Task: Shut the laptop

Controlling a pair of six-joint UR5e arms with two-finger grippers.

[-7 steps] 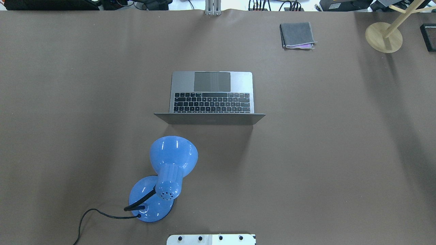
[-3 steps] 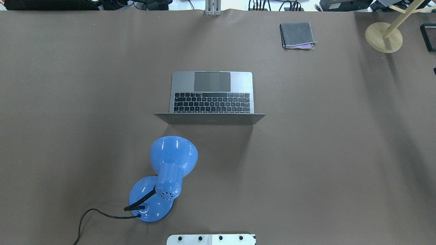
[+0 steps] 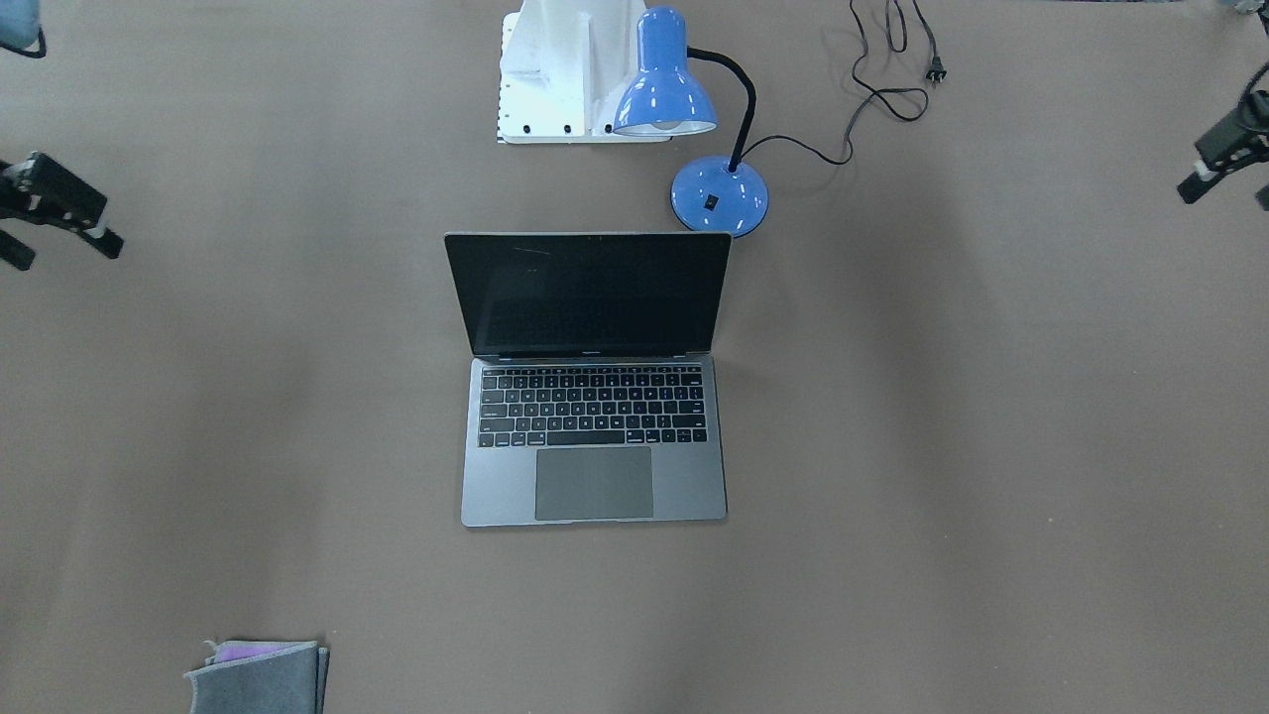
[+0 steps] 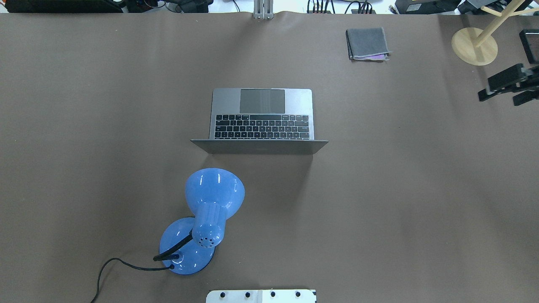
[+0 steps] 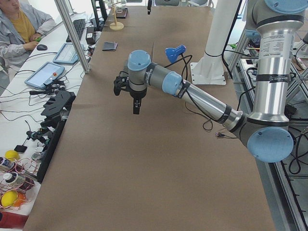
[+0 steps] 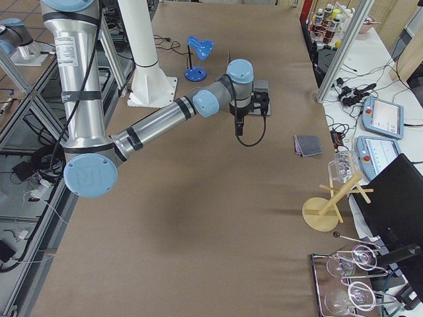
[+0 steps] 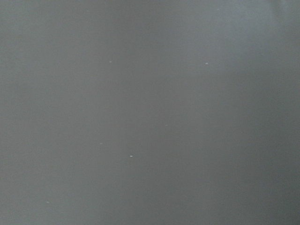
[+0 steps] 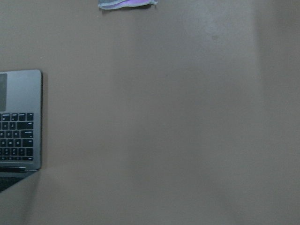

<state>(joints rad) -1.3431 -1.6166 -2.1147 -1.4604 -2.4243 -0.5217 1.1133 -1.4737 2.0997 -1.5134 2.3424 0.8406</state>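
The space-grey laptop [image 4: 262, 113] stands open at the table's middle, lid upright and its back toward the robot. Its black screen and keys show in the front-facing view [image 3: 592, 297]. Its corner shows at the left of the right wrist view [image 8: 21, 117]. My right gripper [image 4: 499, 99] hangs above the table at the far right edge, well away from the laptop, with its jaws apart and empty; it also shows in the front-facing view [image 3: 64, 253]. My left gripper [image 3: 1224, 196] is far off on the other side, jaws apart and empty. The left wrist view shows only bare table.
A blue desk lamp [image 4: 212, 198] stands just behind the lid on the robot's side, its cord [image 3: 892, 79] trailing away. A folded grey cloth [image 4: 366, 43] and a wooden stand [image 4: 473, 45] sit at the far right. The white robot base [image 4: 261, 296] is at the near edge.
My right gripper has come into the overhead view at the right edge. The laptop and lamp have not moved.
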